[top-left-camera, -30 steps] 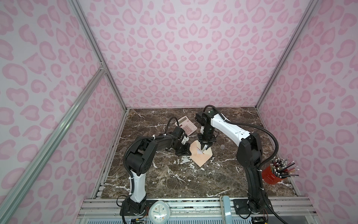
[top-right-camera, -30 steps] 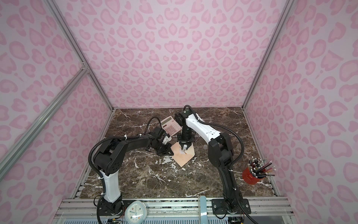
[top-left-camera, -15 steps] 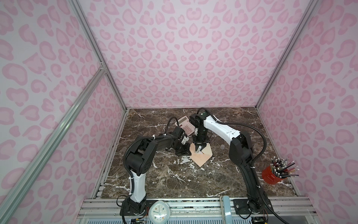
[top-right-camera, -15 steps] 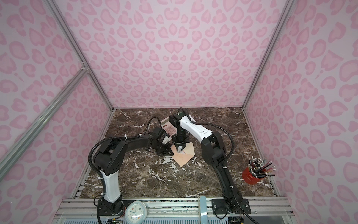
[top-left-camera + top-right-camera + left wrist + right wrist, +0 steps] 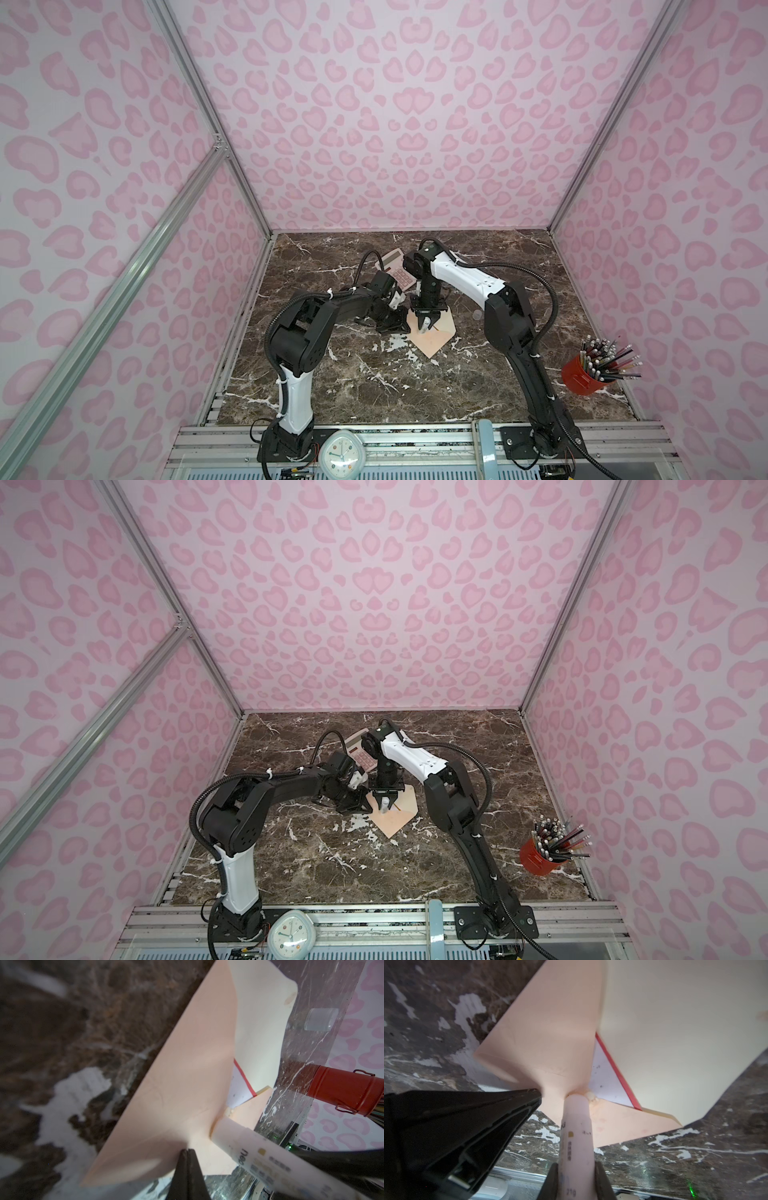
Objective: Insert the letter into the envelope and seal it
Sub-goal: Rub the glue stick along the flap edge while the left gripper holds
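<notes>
Fingers [image 5: 182,1167] of left gripper [image 5: 187,1150] pinch peach paper envelope [image 5: 182,1076], right gripper [image 5: 576,1164] clamps white glue stick [image 5: 576,1126], over brown marble tabletop [image 5: 415,386] inside pink-spotted walls [image 5: 415,124].

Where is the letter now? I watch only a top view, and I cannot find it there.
Observer: The right wrist view shows it. The letter lies inside the envelope; only a red-edged part shows at the mouth, beside the open flap.
Operator: What does the right claw hold?
Observer: A glue stick. Its tip touches the envelope just beside that visible part of the letter.
Operator: And the left claw?
Observer: It is shut on the envelope's edge, close to the glue stick.
</notes>
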Tool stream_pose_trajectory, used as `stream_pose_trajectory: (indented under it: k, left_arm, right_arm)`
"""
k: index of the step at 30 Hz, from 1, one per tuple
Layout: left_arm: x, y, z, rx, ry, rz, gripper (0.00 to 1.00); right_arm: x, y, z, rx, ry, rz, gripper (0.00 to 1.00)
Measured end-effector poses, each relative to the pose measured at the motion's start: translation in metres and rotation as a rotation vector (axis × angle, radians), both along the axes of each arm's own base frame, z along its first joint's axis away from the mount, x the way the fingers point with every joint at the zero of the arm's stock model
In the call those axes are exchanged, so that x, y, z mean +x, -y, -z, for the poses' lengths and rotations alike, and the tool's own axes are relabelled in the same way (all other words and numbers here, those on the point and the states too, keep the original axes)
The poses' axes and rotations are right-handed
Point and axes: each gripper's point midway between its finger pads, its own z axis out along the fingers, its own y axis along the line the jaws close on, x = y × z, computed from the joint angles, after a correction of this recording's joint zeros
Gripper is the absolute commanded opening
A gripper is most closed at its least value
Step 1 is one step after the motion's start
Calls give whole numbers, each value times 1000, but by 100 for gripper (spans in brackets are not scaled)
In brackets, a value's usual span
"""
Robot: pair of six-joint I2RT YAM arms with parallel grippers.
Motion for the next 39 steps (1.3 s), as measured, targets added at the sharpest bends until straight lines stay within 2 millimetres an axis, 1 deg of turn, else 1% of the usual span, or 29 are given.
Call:
stream_pose_trajectory:
  k: [28,39]
  left_arm:
    - [0,-3,-1,14,12,6,4]
    - [1,-3,-2,20,12,7,4]
  right_arm:
    - [3,7,1,-11,-10,7,0]
    - [8,11,0,-27,15,6,0]
